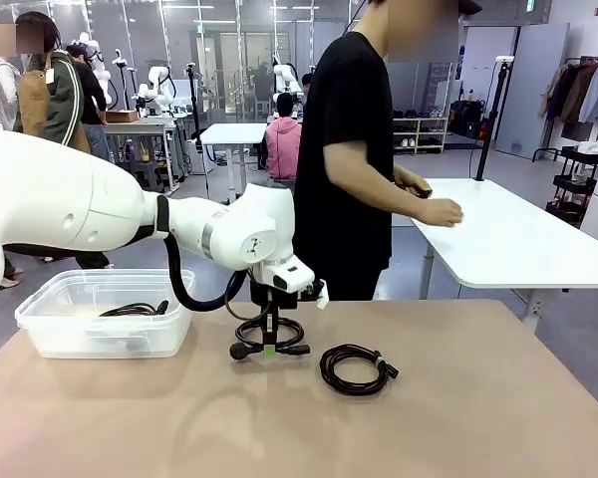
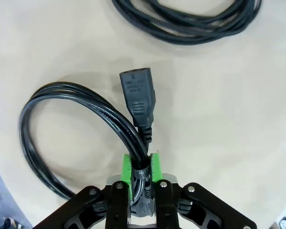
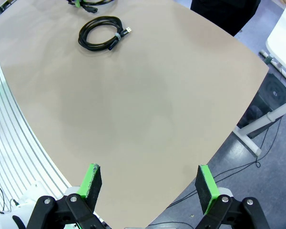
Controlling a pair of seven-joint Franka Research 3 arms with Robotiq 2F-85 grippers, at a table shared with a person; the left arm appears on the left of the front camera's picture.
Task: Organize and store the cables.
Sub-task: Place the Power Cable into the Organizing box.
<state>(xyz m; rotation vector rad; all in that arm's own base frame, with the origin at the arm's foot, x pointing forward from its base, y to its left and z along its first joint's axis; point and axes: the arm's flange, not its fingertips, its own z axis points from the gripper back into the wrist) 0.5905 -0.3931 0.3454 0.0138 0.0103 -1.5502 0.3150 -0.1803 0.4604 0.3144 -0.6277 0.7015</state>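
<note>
Left gripper [image 2: 141,162] is pinched down on the power cord coil [image 2: 62,129], green pads nearly together with the bundled strands squeezed between them, just behind the plug [image 2: 138,95]. The coil looks to be coming up off the table [image 1: 478,398], so the grasp is made and the lift has begun. The second coil [image 1: 355,367] sits just beside it, untouched (a small tie binds it, per the right wrist view). The clear bin [image 1: 40,324] is off to my left with one stored cable [image 1: 135,310] already inside. Right gripper [image 3: 148,183] hangs wide open, holding nothing, over bare table well apart from both coils. I can't tell whether the pads have every loop or only some, because my own fingers block that. Next move as I judge it: keep lifting straight up, watch for sagging loops or the plug dragging, carry left over the bin wall, release inside. Then the second coil.
</note>
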